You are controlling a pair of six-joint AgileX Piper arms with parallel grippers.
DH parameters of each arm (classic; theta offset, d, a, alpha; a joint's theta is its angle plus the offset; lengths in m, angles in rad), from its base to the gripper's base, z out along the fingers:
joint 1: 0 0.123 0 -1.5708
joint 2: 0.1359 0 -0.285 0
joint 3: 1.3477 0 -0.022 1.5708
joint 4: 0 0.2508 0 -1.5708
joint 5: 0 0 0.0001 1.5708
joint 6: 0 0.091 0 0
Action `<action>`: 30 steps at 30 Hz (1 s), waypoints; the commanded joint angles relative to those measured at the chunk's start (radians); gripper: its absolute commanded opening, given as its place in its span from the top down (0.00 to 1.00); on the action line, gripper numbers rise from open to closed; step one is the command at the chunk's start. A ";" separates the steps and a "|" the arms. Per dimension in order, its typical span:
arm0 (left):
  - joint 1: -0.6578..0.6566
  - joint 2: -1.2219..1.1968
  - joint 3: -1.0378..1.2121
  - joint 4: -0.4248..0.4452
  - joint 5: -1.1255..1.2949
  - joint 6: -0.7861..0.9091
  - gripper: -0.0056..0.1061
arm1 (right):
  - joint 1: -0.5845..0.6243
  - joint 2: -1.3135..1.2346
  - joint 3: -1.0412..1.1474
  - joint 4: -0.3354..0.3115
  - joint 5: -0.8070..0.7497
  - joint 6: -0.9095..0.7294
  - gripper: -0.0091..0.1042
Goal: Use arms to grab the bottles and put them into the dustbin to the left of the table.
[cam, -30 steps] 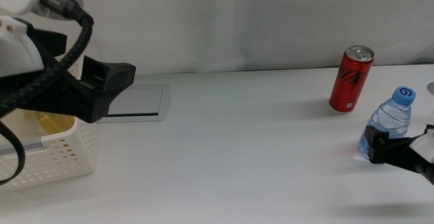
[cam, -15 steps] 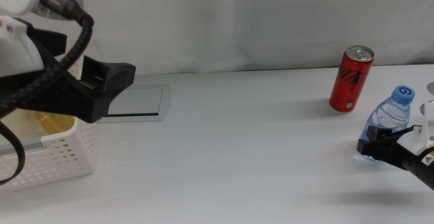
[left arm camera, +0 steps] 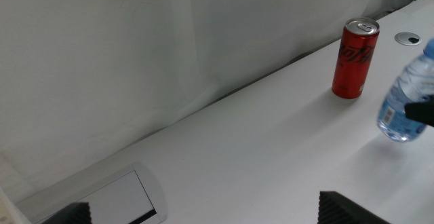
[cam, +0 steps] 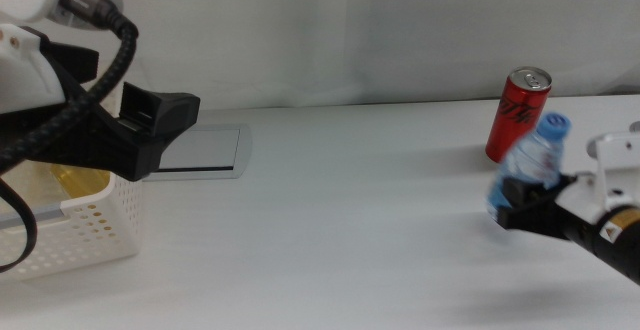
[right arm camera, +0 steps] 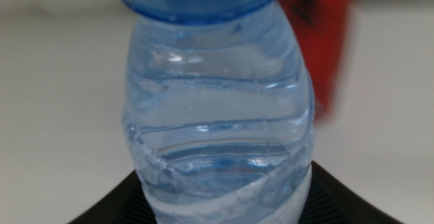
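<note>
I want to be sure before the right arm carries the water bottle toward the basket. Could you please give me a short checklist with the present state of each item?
1. Right gripper shut on the water bottle: ok, dark jaws press both sides of its lower body.
2. Bottle upright in the grip: not ok, it leans in the middle view.
3. Bottle clear of the red can: ok, there is a gap between them in the left wrist view.
4. Way across the table free: ok.
5. Dustbin reachable: not ok, the left gripper hangs over it, jaws open.
</note>
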 commanded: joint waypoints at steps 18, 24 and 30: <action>-0.010 -0.003 0.004 -0.008 0.002 -0.002 0.19 | 0.453 0.038 -0.161 -0.087 0.067 0.001 0.94; -0.010 -0.003 0.004 -0.008 0.003 -0.002 0.19 | 0.453 0.146 -0.161 -0.092 0.038 0.005 0.94; -0.010 -0.003 0.004 -0.008 0.003 -0.002 0.19 | 0.453 0.163 -0.161 -0.093 0.036 0.005 0.94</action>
